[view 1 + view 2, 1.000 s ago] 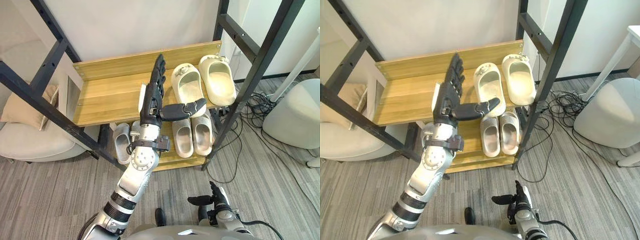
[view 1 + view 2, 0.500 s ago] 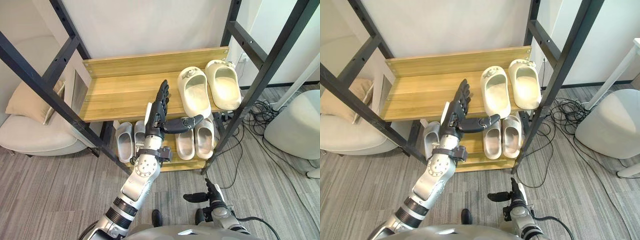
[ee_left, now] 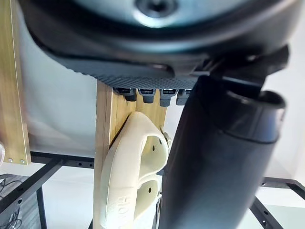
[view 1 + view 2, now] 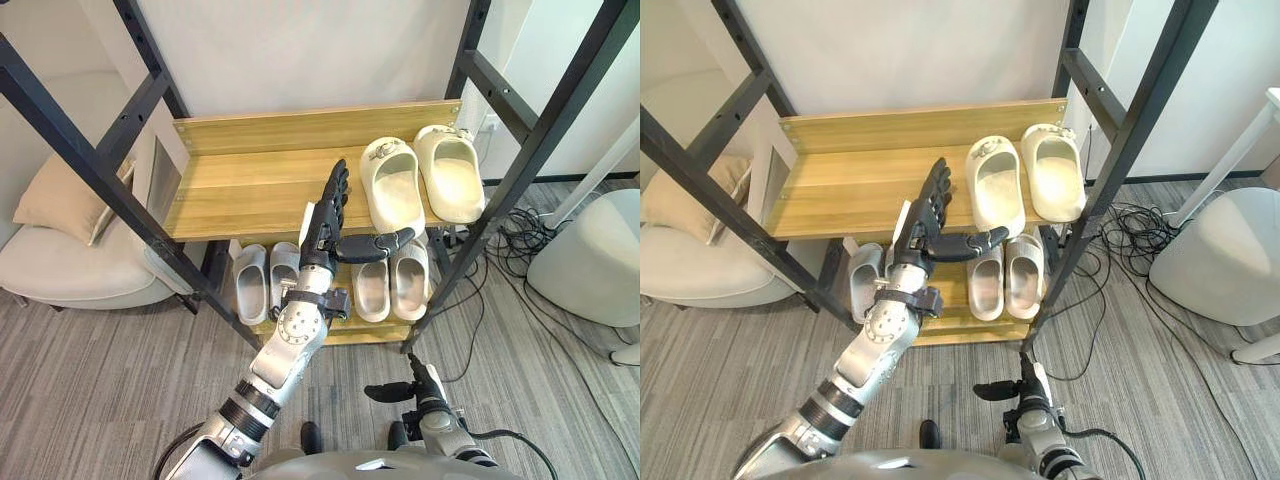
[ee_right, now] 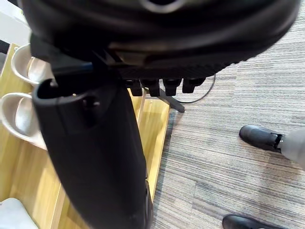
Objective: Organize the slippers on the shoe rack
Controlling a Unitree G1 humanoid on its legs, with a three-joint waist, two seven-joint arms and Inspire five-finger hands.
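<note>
Flat, released left robot hand partly hiding pale grey foam slippers on lower wooden shelf; right robot hand relaxed, empty.

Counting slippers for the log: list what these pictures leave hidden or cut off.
Grey slippers, eye views: toes visible just below the upper shelf; one partly behind the arm of the left robot hand.
Lower beige pair, eye views: toes hidden by that shelf and the thumb.

White wall, grey carpet, beige cushion
</note>
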